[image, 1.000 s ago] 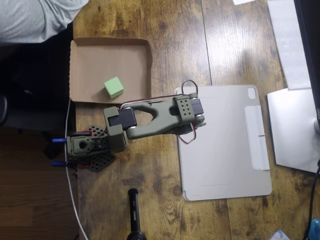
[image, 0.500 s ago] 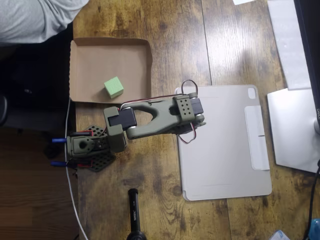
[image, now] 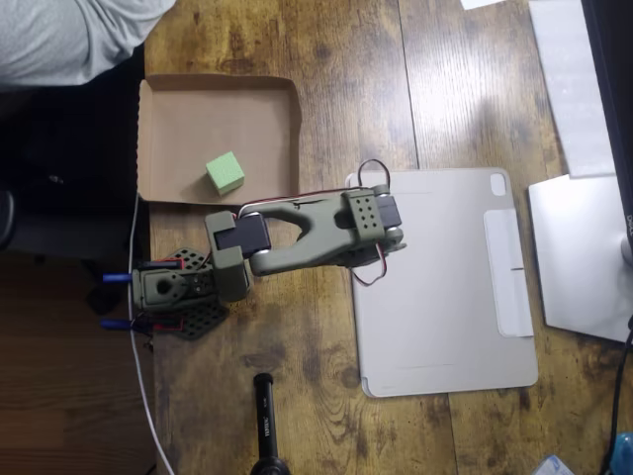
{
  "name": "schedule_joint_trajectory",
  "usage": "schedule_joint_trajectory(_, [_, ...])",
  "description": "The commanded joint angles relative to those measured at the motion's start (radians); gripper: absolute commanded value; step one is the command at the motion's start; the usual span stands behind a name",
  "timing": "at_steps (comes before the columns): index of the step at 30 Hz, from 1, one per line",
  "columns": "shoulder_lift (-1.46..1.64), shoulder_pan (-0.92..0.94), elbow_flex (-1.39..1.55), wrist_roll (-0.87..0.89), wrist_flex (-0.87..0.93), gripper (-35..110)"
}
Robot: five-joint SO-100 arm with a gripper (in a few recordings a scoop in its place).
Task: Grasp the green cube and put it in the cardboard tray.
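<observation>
Cube, green [image: 225, 173]: one, matte, lying inside the cardboard tray [image: 168, 104] toward its lower right area in the overhead view, apart from the rims and touched by nothing. Tray: one, shallow, brown, at the table's upper left, its lower rim just above the arm's base. Arm: one, olive-green, folded over the wooden table [image: 336, 59], its far end lying over the left edge of the grey tablet case [image: 445, 287], well apart from the cube. Gripper: tucked beneath the wrist housing, fingers hidden; whether wide or narrow cannot be told. Change over the past second: almost none; cube and tray lie exactly as before, and the arm shows at most a slight settling at the wrist with its red cable. Assessment: the placing appears complete, since the cube already rests in the tray and the arm is drawn back into a resting pose; nothing further seems called for. Also present: a person's grey sleeve [image: 69, 35] at upper left.
</observation>
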Motion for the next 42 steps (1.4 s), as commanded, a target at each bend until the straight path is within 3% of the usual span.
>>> schedule_joint_trajectory(1, [0.023,0.015,0.006,0.012,0.012,0])
schedule_joint_trajectory(42, [0.026,0.021,0.005,0.038,0.009,0])
